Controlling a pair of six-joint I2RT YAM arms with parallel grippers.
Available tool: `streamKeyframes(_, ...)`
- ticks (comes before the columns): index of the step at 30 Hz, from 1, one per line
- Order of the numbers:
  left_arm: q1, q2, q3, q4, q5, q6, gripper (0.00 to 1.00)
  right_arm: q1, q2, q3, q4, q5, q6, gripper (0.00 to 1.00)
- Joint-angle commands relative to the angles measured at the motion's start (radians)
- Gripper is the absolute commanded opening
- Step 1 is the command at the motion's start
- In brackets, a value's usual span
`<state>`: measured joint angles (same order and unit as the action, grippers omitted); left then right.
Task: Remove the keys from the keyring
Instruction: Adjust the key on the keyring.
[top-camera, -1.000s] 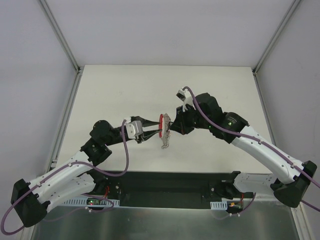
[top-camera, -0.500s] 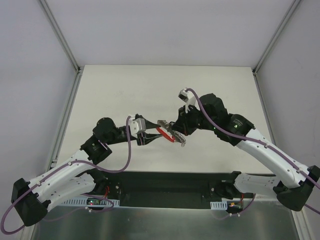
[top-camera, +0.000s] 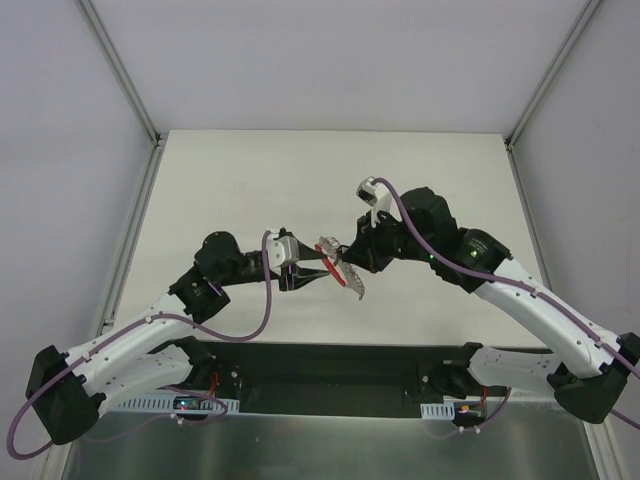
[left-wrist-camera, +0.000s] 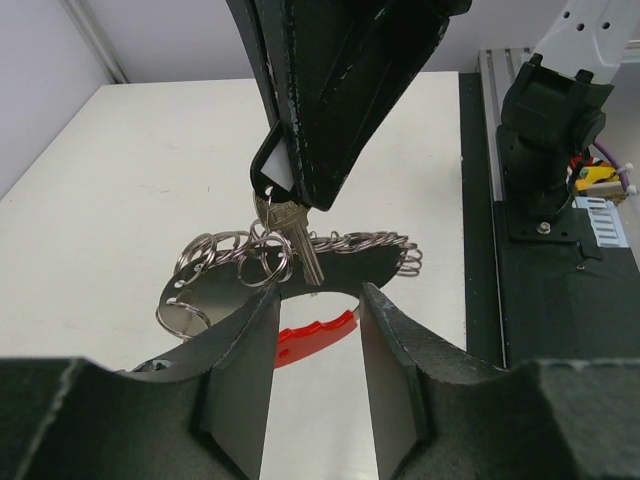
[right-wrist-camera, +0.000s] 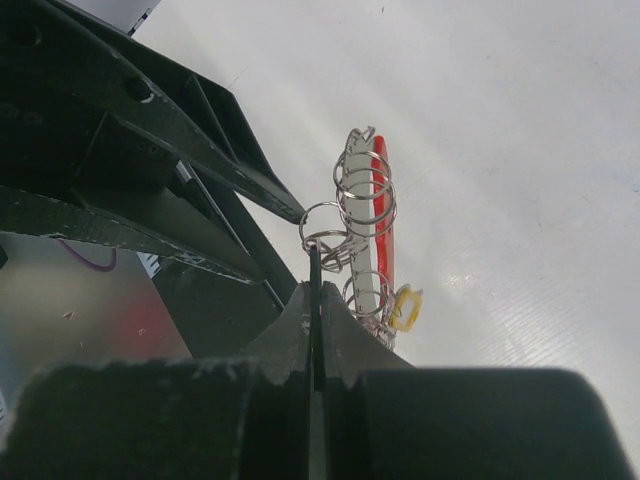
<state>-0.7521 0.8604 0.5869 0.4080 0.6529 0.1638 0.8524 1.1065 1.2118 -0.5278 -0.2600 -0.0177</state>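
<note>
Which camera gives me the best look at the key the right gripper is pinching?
Left wrist: the key hangs face-on below the right gripper, blade across the rings. Right wrist shows only a dark edge-on sliver between shut fingers. From the top it is lost in a tiny jagged bunch.

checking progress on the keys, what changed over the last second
The left gripper pushed right toward the right gripper. The keyring tipped from upright to slanted, and the keys swung out rightward. The right gripper stayed shut on one key, roughly in place; no key looks freed.
</note>
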Motion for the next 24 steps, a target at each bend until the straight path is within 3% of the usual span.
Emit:
streamKeyframes(1, -0.009, 0.028, 0.048, 0.075, 0.007, -0.004, 0.36, -0.003, -0.033, 0.038, 0.063, -0.031, -0.005, 0.01)
streamKeyframes(24, -0.012, 0.077, 0.041, 0.155, -0.062, 0.057, 0.32, -0.004, -0.036, 0.037, 0.061, -0.031, -0.007, 0.01)
